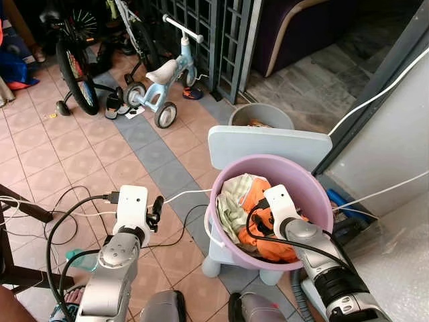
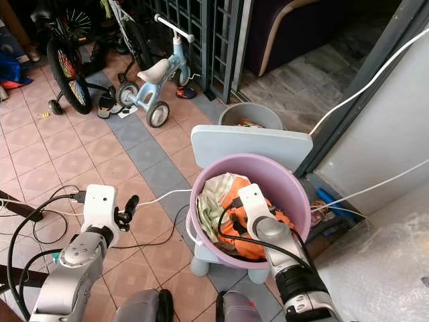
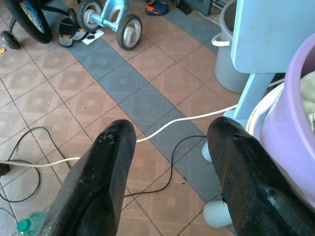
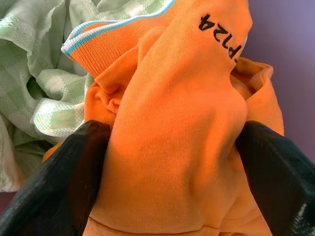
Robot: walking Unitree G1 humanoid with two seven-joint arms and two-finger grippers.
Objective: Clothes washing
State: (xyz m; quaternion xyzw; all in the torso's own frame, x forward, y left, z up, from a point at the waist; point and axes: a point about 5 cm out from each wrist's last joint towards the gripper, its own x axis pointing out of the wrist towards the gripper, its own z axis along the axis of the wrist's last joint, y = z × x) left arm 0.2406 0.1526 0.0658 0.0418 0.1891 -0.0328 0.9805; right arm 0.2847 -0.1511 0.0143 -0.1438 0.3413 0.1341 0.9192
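The right claw [image 4: 167,162] reaches down into the purple tub [image 1: 305,176], its two black fingers [image 4: 74,172] set on either side of a bunched fold of the orange shirt [image 4: 172,123], still open. The shirt lies in the tub beside a pale green checked cloth [image 1: 231,201]. The tub sits on a light blue stool [image 1: 268,144] on the tiled floor [image 1: 80,161]. The left claw [image 3: 170,177] hangs open over the floor to the left of the tub, holding nothing, above a white cable [image 3: 167,127]. A grey bucket [image 1: 261,117] stands beyond the stool, and a small blue tricycle [image 1: 164,77] farther left.
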